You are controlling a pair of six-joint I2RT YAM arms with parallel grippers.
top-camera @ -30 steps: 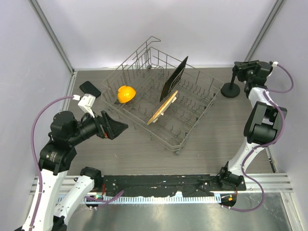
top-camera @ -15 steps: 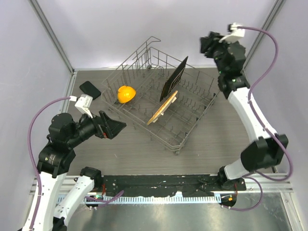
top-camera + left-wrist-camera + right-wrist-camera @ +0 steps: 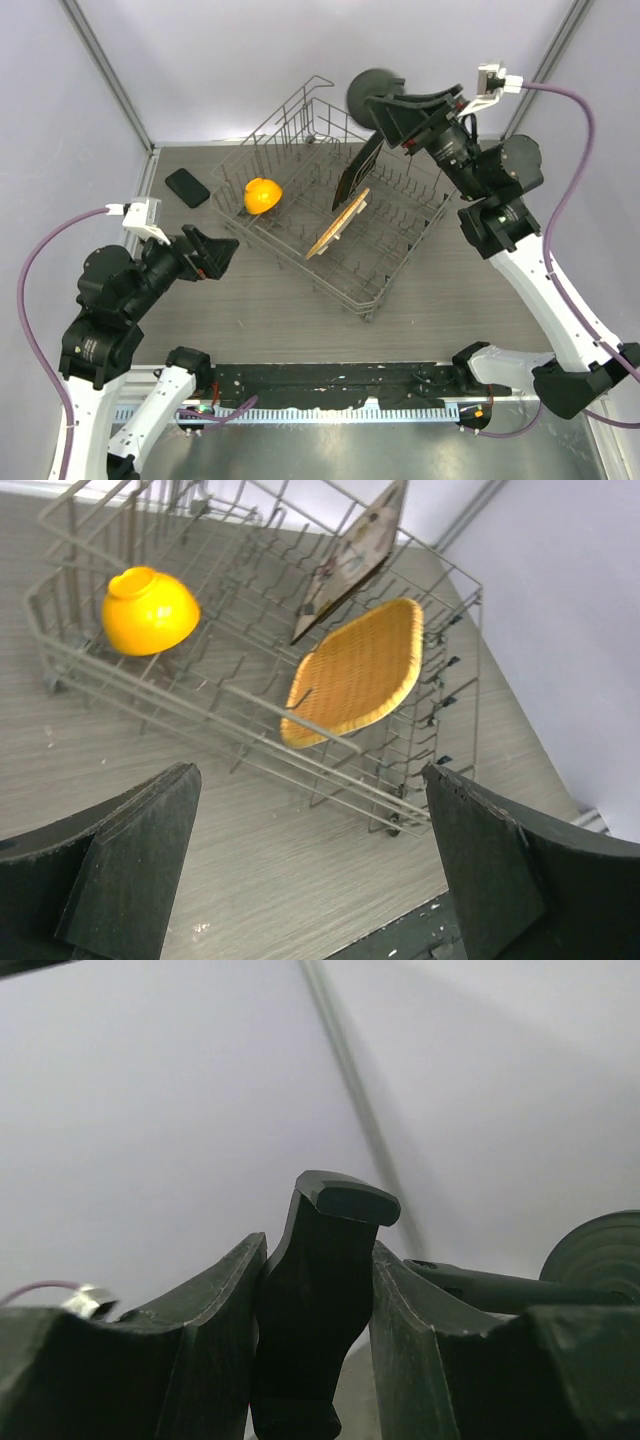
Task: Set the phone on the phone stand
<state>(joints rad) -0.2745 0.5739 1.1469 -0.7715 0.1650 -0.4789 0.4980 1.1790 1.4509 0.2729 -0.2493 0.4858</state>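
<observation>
Phone: a small, flat, glossy black slab with rounded corners. It lies flat on the grey wood-grain table, just off the left end of the grey wire dish rack, and is touched by neither arm.
Phone stand: a small black stand with a round disc base and a short angled arm. It is held in the air above the back edge of the rack, tipped so that the disc faces sideways rather than down.
Right gripper: clenched on the phone stand; in the wrist view the short arm is pinched between both fingers, with the disc off to one side.
Reason for the hold: a carry is judged to be under way. A grip on the short arm leaves the disc free to be set down flat.
Left gripper: released, with the fingers spread wide and nothing between them. It is held off the rack's front left corner and is judged to be kept ready for the phone.
Rack contents: an orange bowl, a woven tan plate and an upright thin black board, none needed for the task.
Handling: being thin, smooth and flat on the table, the phone is judged awkward to pinch.
</observation>
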